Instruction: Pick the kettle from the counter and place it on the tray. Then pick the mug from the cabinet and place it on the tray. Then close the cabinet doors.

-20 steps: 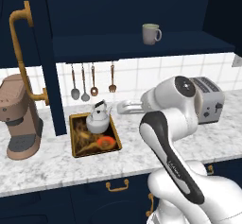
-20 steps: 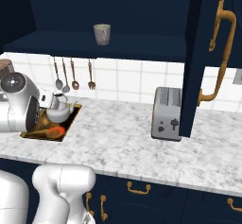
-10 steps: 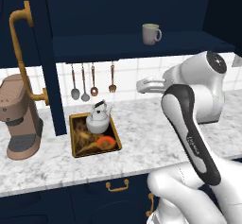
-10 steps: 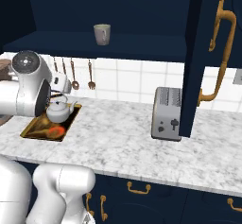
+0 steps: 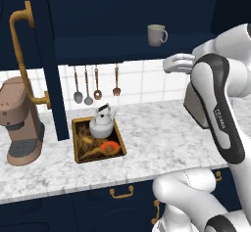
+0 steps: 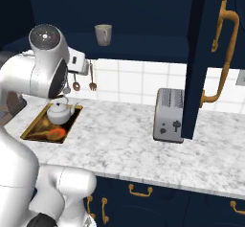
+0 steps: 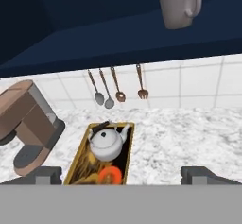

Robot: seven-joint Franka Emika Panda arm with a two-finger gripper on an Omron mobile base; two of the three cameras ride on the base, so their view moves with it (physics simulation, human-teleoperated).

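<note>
The silver kettle (image 5: 101,124) stands upright at the back of the gold-rimmed tray (image 5: 81,152) on the marbled counter (image 5: 162,138). In the hand view the kettle (image 7: 107,143) and tray (image 7: 78,162) lie below and ahead. The grey-beige mug (image 5: 157,34) rests on the shelf of the open navy cabinet (image 5: 122,50), handle to the right. My gripper (image 7: 124,176) is open with nothing between its fingers. It hangs just below shelf height (image 5: 171,64), to the left of and slightly lower than the mug, apart from it. Both cabinet doors (image 5: 49,59) (image 6: 201,53) stand open.
A brown coffee machine (image 5: 19,123) stands left of the tray, under the left door's brass handle (image 5: 22,55). Several utensils (image 5: 95,84) hang on the tiled wall. A boxy toaster (image 6: 168,115) sits beside the right door's lower edge.
The arm has lifted from low over the tray up to shelf height and swung right. The kettle stays on the tray, the mug has not moved, and the jaws stay wide.
</note>
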